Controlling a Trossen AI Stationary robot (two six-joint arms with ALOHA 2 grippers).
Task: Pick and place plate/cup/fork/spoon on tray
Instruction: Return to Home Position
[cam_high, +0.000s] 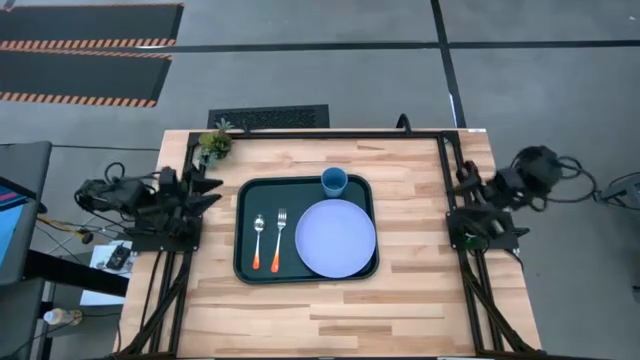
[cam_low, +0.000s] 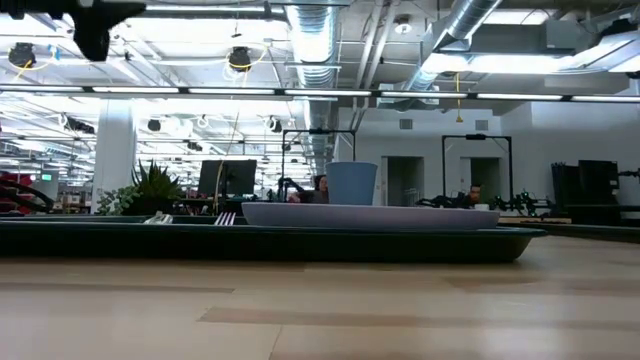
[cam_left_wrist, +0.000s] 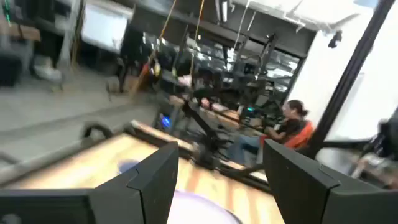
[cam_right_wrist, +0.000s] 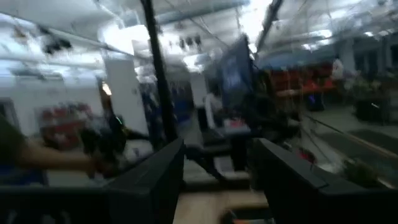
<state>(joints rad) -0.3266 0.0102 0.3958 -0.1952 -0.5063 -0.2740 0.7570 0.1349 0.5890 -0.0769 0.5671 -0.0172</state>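
Beside the counter (cam_high: 420, 300), left fingers (cam_left_wrist: 143, 180) and right fingers (cam_right_wrist: 149, 180) stand apart; on the tray (cam_high: 245, 200), plate (cam_high: 335, 238), cup (cam_high: 334, 181), fork (cam_high: 280, 240), spoon (cam_high: 258, 240) look light, stiff, grippable by rim or handle.

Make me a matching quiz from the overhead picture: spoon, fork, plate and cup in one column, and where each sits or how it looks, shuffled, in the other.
Things:
1. spoon
2. fork
3. plate
4. cup

Descriptions:
A. small, blue, at the far edge of the tray
B. nearest the tray's left end
C. between spoon and plate
D. wide, flat, lavender-blue

Pairs: 1-B, 2-C, 3-D, 4-A
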